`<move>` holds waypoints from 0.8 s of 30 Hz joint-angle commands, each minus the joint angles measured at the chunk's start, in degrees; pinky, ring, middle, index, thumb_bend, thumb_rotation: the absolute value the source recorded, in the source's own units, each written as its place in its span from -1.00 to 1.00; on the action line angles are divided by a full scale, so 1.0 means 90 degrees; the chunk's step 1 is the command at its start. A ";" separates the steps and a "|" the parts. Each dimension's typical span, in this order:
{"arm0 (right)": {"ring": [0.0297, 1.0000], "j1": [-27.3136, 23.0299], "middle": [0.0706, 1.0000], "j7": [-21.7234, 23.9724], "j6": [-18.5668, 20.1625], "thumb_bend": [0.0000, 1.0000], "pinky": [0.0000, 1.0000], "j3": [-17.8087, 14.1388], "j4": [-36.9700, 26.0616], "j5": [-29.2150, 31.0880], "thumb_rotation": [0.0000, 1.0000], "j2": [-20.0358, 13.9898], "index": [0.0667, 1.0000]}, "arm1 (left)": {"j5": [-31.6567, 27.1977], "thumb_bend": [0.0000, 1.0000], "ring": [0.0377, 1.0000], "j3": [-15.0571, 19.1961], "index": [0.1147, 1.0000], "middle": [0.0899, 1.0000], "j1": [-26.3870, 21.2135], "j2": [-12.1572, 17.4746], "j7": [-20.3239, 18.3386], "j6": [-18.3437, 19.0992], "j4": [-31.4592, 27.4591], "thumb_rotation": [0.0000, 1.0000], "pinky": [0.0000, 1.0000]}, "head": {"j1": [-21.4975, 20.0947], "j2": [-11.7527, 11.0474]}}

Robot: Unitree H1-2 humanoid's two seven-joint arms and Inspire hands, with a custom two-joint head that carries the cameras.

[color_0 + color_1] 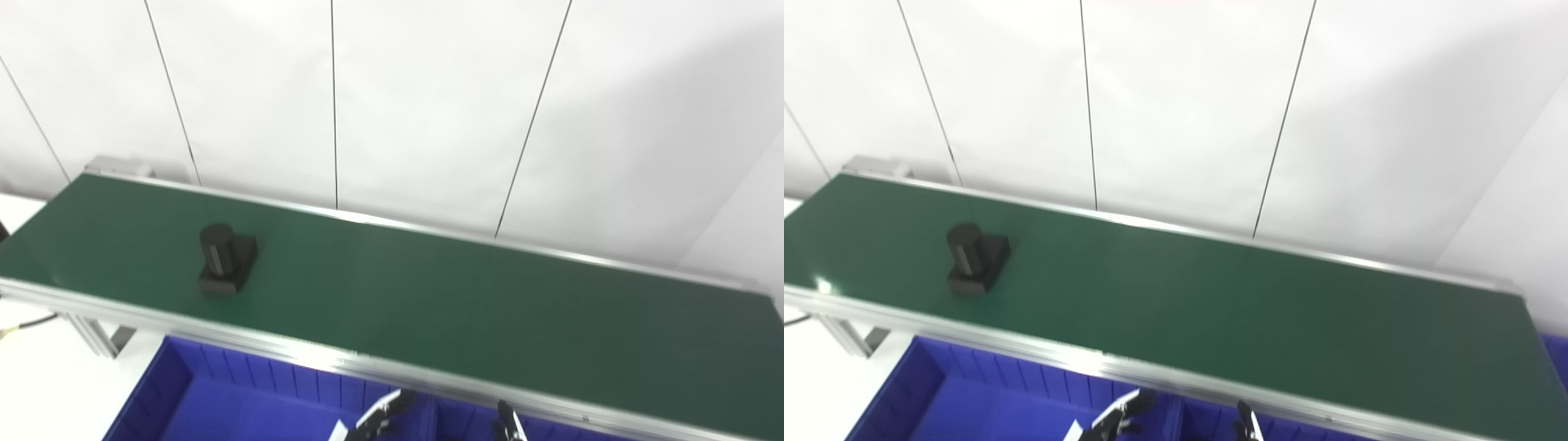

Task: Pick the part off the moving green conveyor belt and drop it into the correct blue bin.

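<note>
Black part (226, 259) rests on the green belt (429, 294), well apart from both hands, up-left of the left hand (380, 419) and right hand (508, 425); finger state cannot be determined.

One black part (225, 259) is counted on one green conveyor belt (429, 294). Two blue bins are seen below: one (202, 398) left, one (465, 419) right. Two hands are partly visible: left hand (380, 419), right hand (508, 425).

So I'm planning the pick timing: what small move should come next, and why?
Probably raise the left hand toward the belt's near edge. The black part sits untouched on the green belt, far left, while both hands, the right hand included, hang low over the blue bin.
</note>
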 commanded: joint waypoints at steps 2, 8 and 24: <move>0.94 0.0007 0.99 -0.0005 -0.0326 0.74 0.95 0.0046 -0.0323 -0.0039 0.94 -0.0009 0.95 | 0.0036 0.58 0.69 0.0030 0.65 0.68 -0.0083 -0.0016 0.0034 -0.0269 -0.0147 0.91 0.51 | -0.0018 -0.0004; 1.00 0.0060 1.00 -0.0120 -0.0326 0.81 1.00 0.0030 -0.0637 -0.0113 0.95 -0.0032 0.95 | 0.0102 0.57 0.69 0.0101 0.67 0.68 -0.0091 -0.0006 0.0012 -0.0269 -0.0186 0.93 0.51 | -0.0032 -0.0011; 0.94 0.0100 0.98 -0.0216 -0.0325 0.86 0.91 -0.0210 -0.1304 -0.0161 1.00 -0.0036 0.99 | -0.0020 0.61 0.69 0.0223 0.67 0.68 -0.0033 0.0016 -0.0165 -0.0269 -0.0362 0.90 0.52 | -0.0156 0.0163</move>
